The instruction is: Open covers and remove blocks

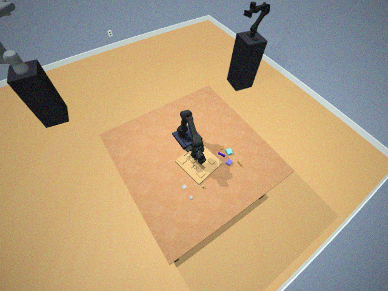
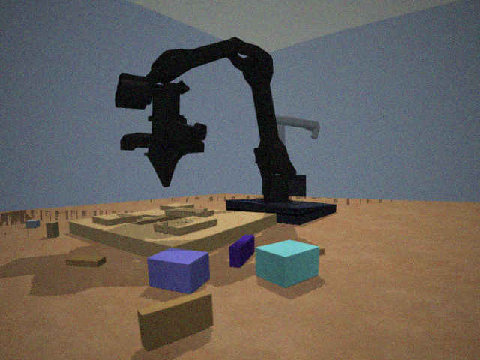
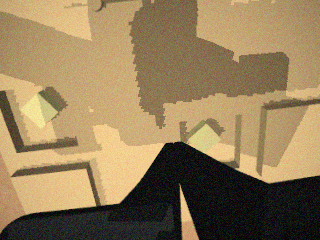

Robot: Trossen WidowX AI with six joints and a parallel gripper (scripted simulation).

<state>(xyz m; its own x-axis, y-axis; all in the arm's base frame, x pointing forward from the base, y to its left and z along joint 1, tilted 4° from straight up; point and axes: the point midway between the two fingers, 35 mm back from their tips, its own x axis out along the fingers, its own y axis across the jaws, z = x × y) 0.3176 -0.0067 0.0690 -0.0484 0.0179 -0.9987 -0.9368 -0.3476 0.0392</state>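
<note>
From the top, the claw (image 1: 200,157) hangs over the puzzle board (image 1: 197,167), with three loose blocks on the tabletop (image 1: 256,175) off to its side. From outside, the claw (image 2: 166,181) is pressed together on nothing, well above the board. At the wrist, two pale blocks (image 3: 204,136) sit in wells just beyond its tip; they look small, rigid and light, best pinched across flat sides.

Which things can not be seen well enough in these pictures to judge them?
- Covers on the puzzle board: too small in the top view, seen edge-on in the exterior view; open or closed is unclear.
- Two pale blocks in wells: the wrist view shows only part of the board, so other wells stay unseen.
- Two small pale pieces on the table: too small to identify.
- Board centre: the gripper, jaws shut, hides it from the top view.
</note>
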